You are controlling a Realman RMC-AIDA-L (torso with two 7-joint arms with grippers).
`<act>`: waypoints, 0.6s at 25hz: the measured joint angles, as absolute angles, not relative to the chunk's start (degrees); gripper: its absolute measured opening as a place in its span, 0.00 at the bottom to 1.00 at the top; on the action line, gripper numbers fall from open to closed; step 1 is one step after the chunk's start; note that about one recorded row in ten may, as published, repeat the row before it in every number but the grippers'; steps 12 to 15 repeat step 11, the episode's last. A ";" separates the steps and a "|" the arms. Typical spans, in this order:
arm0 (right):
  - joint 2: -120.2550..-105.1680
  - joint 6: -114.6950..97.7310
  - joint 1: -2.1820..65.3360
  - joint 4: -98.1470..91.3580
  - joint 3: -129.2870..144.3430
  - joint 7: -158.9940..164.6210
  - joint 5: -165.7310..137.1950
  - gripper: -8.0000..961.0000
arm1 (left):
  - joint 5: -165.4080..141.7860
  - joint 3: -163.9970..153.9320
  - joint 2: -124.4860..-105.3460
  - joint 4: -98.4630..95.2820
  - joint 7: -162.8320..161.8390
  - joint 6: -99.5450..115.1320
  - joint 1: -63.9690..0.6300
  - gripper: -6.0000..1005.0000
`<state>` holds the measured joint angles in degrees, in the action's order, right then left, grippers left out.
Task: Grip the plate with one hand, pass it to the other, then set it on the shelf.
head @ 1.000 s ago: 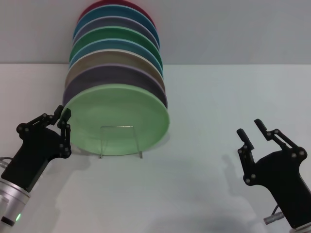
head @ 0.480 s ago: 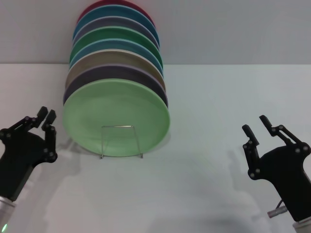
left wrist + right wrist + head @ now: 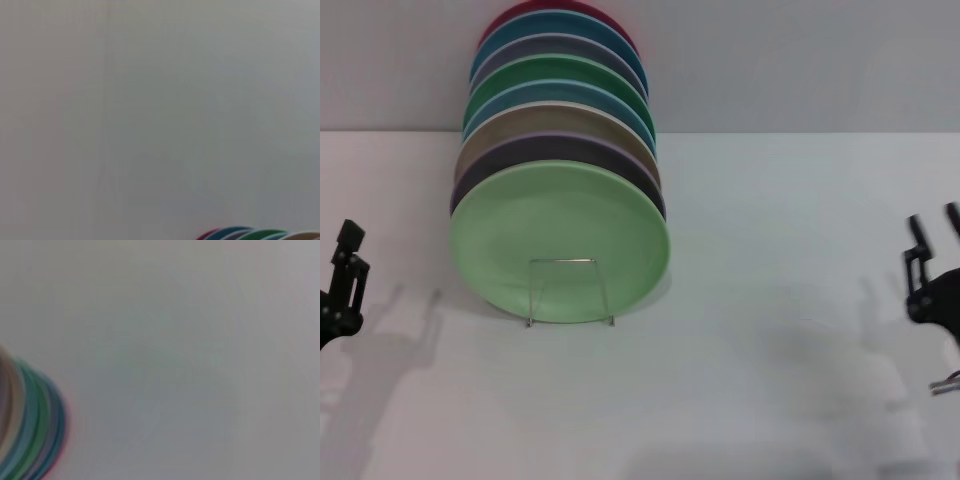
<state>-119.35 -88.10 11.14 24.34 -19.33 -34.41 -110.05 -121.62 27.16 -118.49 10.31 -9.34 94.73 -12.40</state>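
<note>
Black linkage bars of the left gripper (image 3: pixel 342 262) show at the tabletop's left edge, fingers pointing up; whether they are parted I cannot tell. The right gripper (image 3: pixel 932 250) sits at the right edge, its two fingers upright with a gap between them, holding nothing. Bare white tabletop (image 3: pixel 760 380) lies between each gripper and the shelf (image 3: pixel 568 292). The pale mint-green plate (image 3: pixel 560 243) leans upright at the front of the shelf, before a row of coloured plates (image 3: pixel 558 95), near the far edge against a grey wall (image 3: pixel 800 60)
</note>
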 joint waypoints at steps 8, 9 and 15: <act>-119.19 -86.58 17.36 11.00 -22.94 -1.47 -109.87 0.31 | -121.55 33.20 -118.78 12.93 -9.54 87.41 -15.08 0.44; -119.11 -85.64 18.57 8.77 -22.76 3.08 -110.37 0.31 | -121.55 34.06 -118.80 13.21 -9.50 86.21 -15.43 0.44; -118.97 -84.03 20.62 4.64 -22.64 10.88 -111.65 0.31 | -121.54 35.93 -118.81 13.56 -9.53 83.84 -16.13 0.44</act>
